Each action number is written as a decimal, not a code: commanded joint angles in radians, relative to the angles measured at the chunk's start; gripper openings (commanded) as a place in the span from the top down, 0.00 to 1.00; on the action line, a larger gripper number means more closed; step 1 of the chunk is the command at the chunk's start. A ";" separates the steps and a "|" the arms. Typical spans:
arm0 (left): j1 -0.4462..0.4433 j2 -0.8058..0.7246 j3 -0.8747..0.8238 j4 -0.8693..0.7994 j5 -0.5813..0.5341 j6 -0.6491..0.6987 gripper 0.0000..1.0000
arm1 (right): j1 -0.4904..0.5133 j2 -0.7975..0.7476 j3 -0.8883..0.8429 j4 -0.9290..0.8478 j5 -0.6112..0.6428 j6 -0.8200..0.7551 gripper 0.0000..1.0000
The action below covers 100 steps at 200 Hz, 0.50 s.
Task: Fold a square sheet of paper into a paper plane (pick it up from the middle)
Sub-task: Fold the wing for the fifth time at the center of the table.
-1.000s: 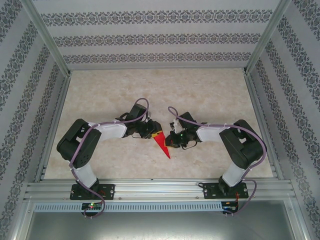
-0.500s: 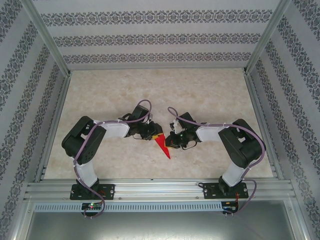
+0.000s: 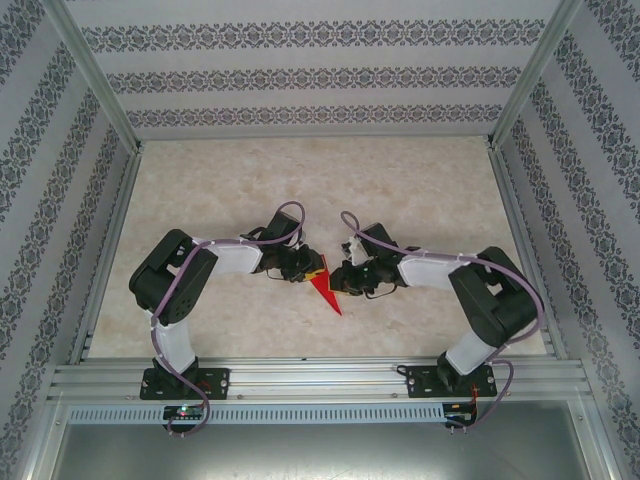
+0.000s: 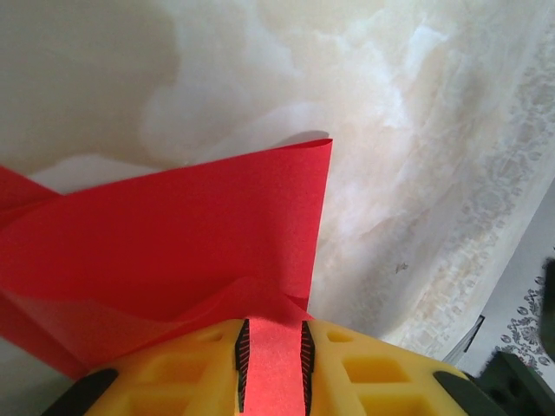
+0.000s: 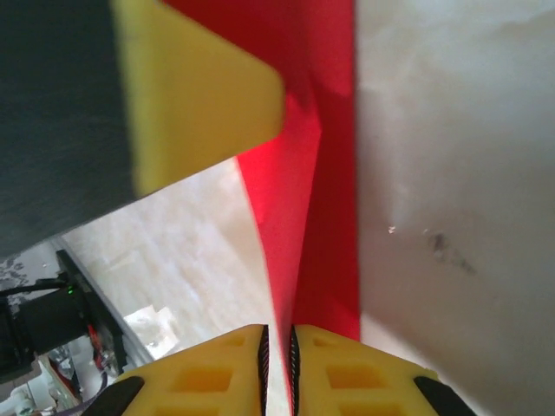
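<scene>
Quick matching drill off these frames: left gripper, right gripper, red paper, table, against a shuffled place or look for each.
Column one:
1. left gripper
2. right gripper
3. red paper
4. table

Column two:
A. marbled beige surface
B. folded to a point, tip toward the near table edge
C. part open over the paper's left side in the top view
D. at the paper's right side in the top view

Pairs: 1-C, 2-D, 3-B, 4-A

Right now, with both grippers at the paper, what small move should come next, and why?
Probably close the left gripper on the paper, to hold it. In the left wrist view the paper lies between the parted left jaws, so it doesn't look secured. In the right wrist view the fold runs into a narrow gap; whether it is gripped there I cannot tell.
</scene>
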<state>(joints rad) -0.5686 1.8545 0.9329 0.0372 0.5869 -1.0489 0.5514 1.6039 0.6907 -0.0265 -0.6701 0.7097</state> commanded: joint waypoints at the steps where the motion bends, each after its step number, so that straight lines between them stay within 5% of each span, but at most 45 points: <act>1: -0.011 0.038 -0.018 -0.065 -0.039 -0.016 0.74 | 0.000 -0.051 -0.042 0.026 -0.016 0.057 0.79; 51: -0.011 0.038 -0.016 -0.074 -0.040 -0.010 0.74 | 0.045 -0.045 -0.104 0.089 0.001 0.117 0.79; 100: -0.011 0.034 -0.020 -0.074 -0.043 -0.014 0.75 | 0.072 -0.003 -0.114 0.087 0.004 0.105 0.94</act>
<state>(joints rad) -0.5686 1.8545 0.9329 0.0364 0.5835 -1.0546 0.6056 1.5688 0.5880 0.0517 -0.6704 0.8169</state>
